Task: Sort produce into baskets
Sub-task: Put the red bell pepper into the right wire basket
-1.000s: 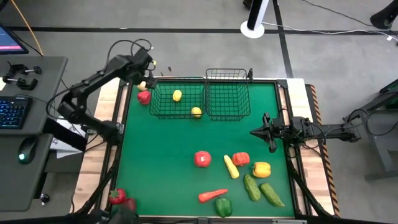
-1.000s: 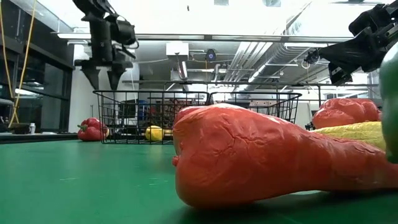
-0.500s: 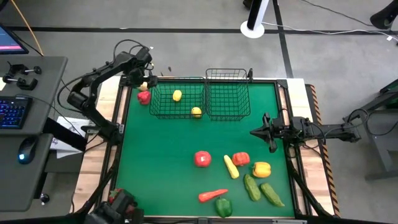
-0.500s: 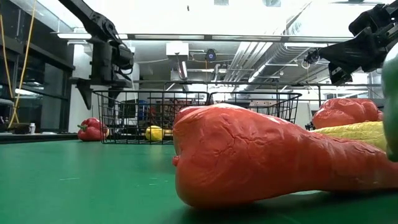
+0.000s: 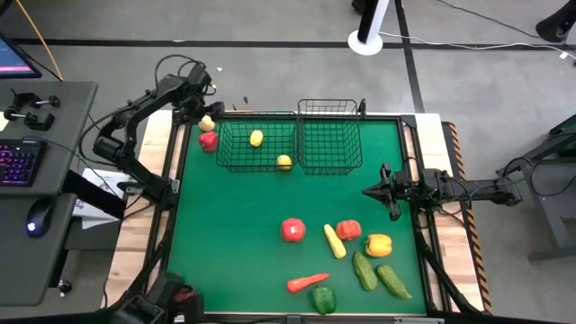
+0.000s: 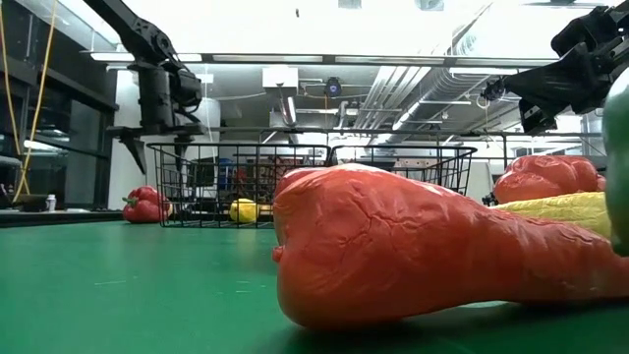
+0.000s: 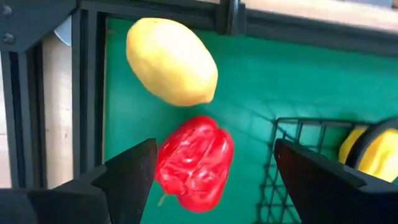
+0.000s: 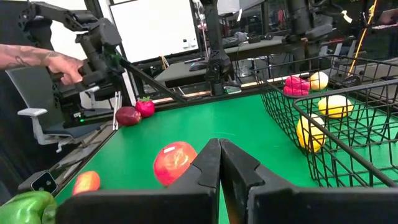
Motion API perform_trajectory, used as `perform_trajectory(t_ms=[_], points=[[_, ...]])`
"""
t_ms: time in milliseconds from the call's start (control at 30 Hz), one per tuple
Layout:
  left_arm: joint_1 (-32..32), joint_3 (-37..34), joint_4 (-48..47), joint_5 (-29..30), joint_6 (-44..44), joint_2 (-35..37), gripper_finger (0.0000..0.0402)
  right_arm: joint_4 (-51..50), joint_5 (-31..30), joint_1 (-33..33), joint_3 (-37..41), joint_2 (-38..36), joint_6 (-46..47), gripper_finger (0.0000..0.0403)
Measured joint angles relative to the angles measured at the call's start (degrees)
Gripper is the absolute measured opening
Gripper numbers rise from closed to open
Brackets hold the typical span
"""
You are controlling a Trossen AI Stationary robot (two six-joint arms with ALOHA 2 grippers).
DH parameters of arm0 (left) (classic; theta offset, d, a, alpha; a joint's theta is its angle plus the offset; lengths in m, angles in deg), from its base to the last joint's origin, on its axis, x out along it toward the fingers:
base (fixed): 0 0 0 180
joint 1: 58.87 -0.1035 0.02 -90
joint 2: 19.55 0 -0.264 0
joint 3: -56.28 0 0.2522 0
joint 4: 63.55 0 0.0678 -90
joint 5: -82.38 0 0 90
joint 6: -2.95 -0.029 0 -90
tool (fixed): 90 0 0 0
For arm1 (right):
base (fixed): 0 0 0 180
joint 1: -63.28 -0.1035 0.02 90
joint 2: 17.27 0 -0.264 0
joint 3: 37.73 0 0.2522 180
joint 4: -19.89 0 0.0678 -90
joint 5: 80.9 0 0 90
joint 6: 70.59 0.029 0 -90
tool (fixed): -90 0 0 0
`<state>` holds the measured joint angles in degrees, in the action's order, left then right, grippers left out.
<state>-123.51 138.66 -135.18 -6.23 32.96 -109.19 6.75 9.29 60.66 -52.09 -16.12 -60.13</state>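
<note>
My left gripper (image 5: 195, 103) hangs open above the table's far left corner. In its wrist view (image 7: 214, 180) its fingers stand on either side of a red pepper (image 7: 194, 162) without touching it. A yellow lemon (image 7: 172, 60) lies just beyond the pepper. Both rest on the green mat, left of the left black wire basket (image 5: 256, 144), which holds two lemons (image 5: 284, 161). The right basket (image 5: 330, 135) stands beside it. My right gripper (image 5: 378, 191) is shut and empty at the table's right side, above the mat.
Loose produce lies near right: a tomato (image 5: 292, 230), a red pepper (image 5: 348, 229), a yellow pepper (image 5: 379, 244), two cucumbers (image 5: 364, 270), a long red piece (image 5: 308, 283) and a green pepper (image 5: 324, 299). A person's hand (image 8: 56, 62) holds a dark device at the near left corner.
My left gripper has gone toward the table's left edge and a little down, and now hangs over the red pepper and lemon outside the left basket. A dark device has come over the red pieces at the table's near left corner.
</note>
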Motion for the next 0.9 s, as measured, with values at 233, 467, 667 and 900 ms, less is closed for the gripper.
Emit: perform_trajectory(t_ms=[233,467,667,900], points=[[0.63,-0.74,3.03,-4.46,-9.05,6.58,0.0312,0.0,0.0,0.0,0.01,0.0,0.0,0.0],[5.85,3.97,-2.01,-13.71,-24.56,19.34,0.0293,0.0,0.0,-0.01,0.0,0.0,0.0,0.0],[20.81,7.18,-23.79,2.19,-43.69,24.23,0.0268,-0.01,0.02,0.0,0.02,0.0,0.0,0.0],[30.77,0.22,-26.56,15.83,-47.57,24.68,0.0265,-0.01,0.02,0.0,-0.01,0.0,0.0,0.0]])
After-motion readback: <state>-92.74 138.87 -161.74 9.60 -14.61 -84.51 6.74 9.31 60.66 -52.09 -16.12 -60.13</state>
